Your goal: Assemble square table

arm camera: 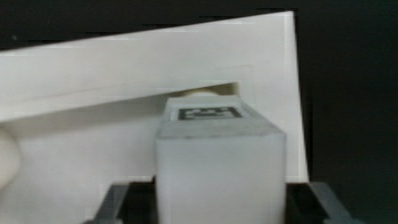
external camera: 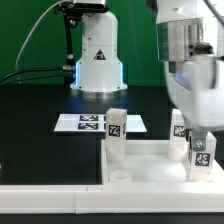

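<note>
Claw (external camera: 199,147) stands partly closed on a white leg (external camera: 200,150), one dark finger (arm camera: 128,203) on each side of the block, as the wrist view shows. The leg is upright, over the slab's (external camera: 150,160) corner at the exterior view's right; whether it touches the slab I cannot tell. It bears a black-and-white square tag, as does the side face seen in the wrist view; the patterns carry no readable writing. Two more legs stand upright on the slab: one (external camera: 116,135) at the corner toward the exterior view's left, one (external camera: 179,125) just behind the held leg. Both show tags. The slab lies on the black desk (external camera: 40,130), near its front edge. Behind it lies the marker board (external camera: 98,123) with several tags. The arm's white base (external camera: 96,60) carries a small triangular warning sign, too small to read.
</note>
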Controlling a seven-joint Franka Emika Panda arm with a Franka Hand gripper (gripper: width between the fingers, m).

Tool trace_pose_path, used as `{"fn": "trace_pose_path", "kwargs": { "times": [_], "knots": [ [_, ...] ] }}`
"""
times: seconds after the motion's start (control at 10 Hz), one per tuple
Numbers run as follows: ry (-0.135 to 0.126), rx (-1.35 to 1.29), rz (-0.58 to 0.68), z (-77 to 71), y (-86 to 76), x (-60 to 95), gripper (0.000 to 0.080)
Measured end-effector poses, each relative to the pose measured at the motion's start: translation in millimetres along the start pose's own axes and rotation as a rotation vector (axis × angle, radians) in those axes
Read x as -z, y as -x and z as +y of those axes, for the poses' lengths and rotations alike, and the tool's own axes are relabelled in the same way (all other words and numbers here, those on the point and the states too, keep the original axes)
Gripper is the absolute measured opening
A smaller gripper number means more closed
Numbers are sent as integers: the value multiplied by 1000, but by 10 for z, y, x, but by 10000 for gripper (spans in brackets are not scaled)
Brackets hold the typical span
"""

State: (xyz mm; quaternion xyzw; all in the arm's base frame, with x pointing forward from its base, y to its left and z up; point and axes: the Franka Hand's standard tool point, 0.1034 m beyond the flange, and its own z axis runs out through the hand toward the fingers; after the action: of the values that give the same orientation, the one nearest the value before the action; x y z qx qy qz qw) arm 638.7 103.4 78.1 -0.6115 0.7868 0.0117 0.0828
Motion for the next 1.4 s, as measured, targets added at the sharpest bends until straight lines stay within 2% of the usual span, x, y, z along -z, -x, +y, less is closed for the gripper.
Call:
{"fn": "trace_pose_path", "kwargs": {
  "times": [0.1,0.5,0.6,0.7,0.8,0.9,1.0,1.1,1.2,1.4],
  "knots": [
    [-7,-59,-16,0,-2,1,287],
    [-7,-221,-11,-4,-29,8,288],
    [-6,-222,-10,0,-33,1,339],
    [-5,-218,-9,3,-35,-6,339],
    [-5,-218,-9,3,-35,-6,523],
    [-7,-195,-10,-15,-41,14,523],
    [-20,-124,-19,-112,-100,171,627],
    [-49,-92,-28,-239,-207,344,643],
    [-63,-103,-32,-349,-250,424,643],
    [-57,-106,-27,-321,-215,358,648]
  ]
}}
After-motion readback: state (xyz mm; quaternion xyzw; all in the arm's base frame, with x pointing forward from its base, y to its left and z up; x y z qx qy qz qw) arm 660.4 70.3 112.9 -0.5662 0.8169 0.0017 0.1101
